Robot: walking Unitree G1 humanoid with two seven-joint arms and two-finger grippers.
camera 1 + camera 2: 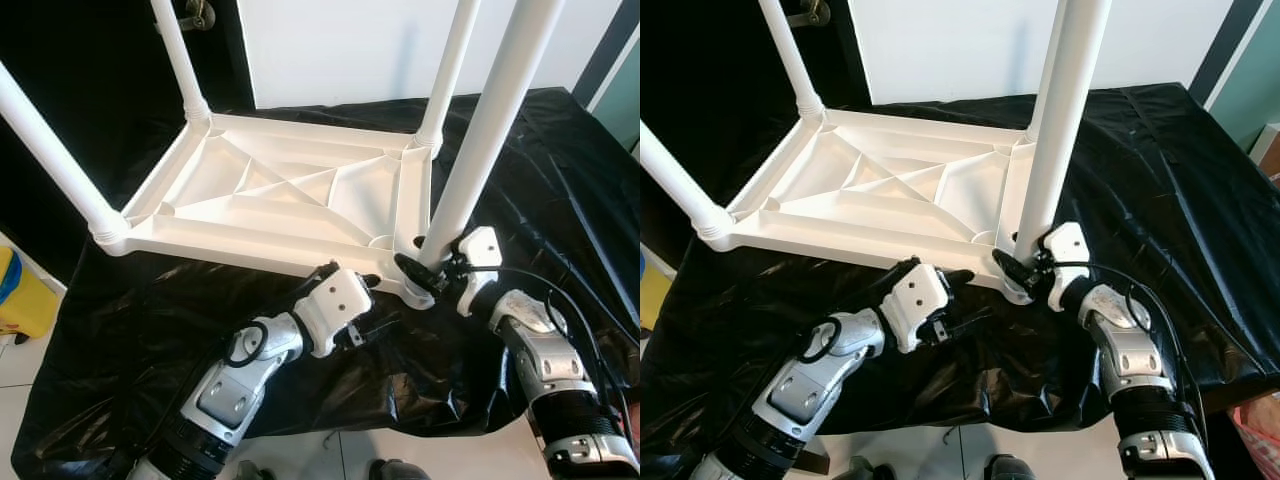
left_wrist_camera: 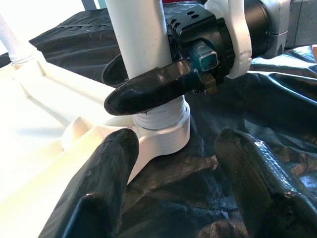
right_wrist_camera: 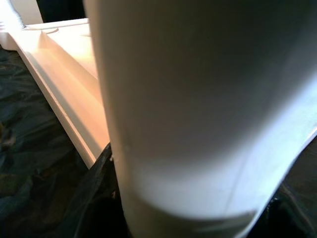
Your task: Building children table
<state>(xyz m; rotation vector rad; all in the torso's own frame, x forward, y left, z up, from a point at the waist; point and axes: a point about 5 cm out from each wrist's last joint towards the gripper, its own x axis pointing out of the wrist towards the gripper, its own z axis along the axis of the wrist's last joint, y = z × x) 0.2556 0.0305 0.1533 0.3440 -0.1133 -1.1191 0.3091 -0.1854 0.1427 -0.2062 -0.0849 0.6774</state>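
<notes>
A white plastic children's table (image 1: 280, 190) lies upside down on a black sheet, with its legs pointing up. My right gripper (image 1: 425, 270) is shut on the base of the near right leg (image 1: 490, 130), just above the corner socket (image 2: 168, 136). In the left wrist view one of its fingers (image 2: 153, 89) wraps across the front of the leg (image 2: 138, 39). My left gripper (image 1: 965, 297) hovers open beside that corner, at the table's front edge, holding nothing. Its two fingers (image 2: 99, 188) straddle bare sheet. In the right wrist view the leg (image 3: 198, 109) stands very close.
The black plastic sheet (image 1: 530, 170) covers the work surface and hangs over its edges. Three more legs rise at the far left (image 1: 180, 60), near left (image 1: 50, 150) and far right (image 1: 450, 70). A yellow bin (image 1: 20, 295) stands on the floor at the left.
</notes>
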